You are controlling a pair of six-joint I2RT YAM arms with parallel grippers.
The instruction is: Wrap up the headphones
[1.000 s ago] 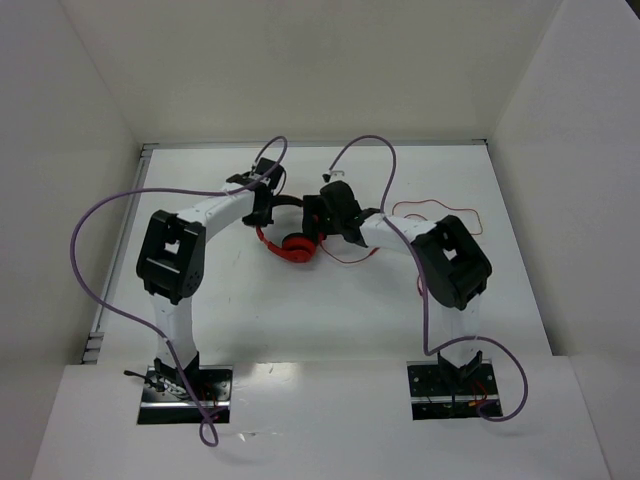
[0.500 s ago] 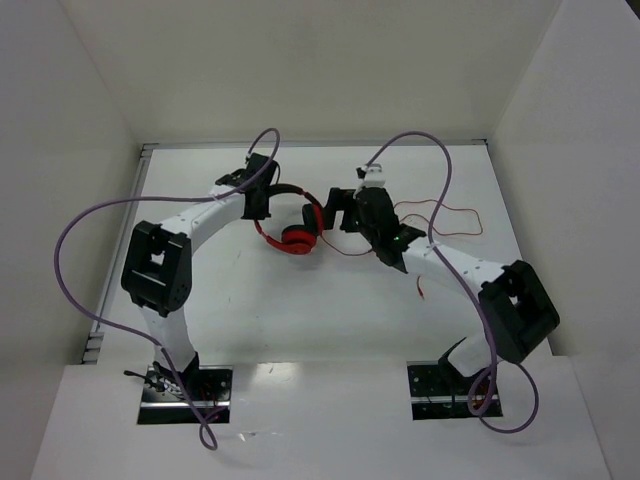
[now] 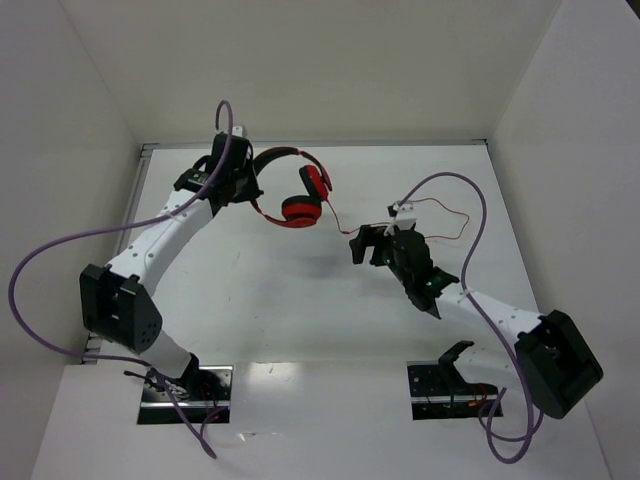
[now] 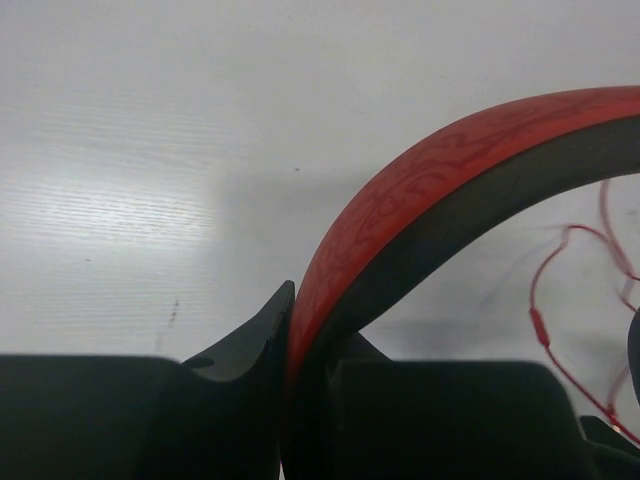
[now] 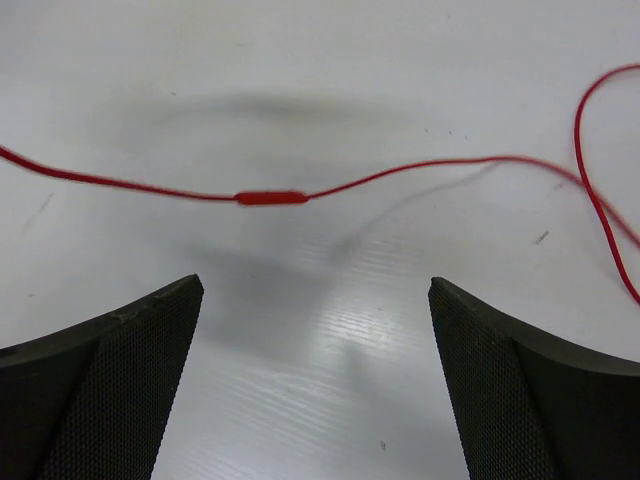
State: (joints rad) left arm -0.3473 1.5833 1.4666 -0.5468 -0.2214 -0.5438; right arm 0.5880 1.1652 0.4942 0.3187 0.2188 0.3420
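Seen from above, the left hand (image 3: 245, 183) pinches the red headphones (image 3: 295, 205) by the headband, close to the back wall (image 3: 320, 70). The right hand (image 3: 368, 242) is spread wide over the open mid-worktop (image 3: 250, 300). At the left wrist, the fingers clamp the headband (image 4: 450, 190) edge-on. At the right wrist, the thin cord (image 5: 270, 197) lies just ahead of the gaping fingers, and a low, centred close would likely catch it.

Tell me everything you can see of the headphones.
The headphones are red over-ear ones, glossy plastic by the look, with two round ear cups and a headband patterned red outside and dark inside. The left hand is shut on the middle of the headband and seems to hold them off the table, the cups close together to its right. Their thin red cord, with a small inline lump, trails loosely rightward across the table, passing untouched in front of the open right hand.
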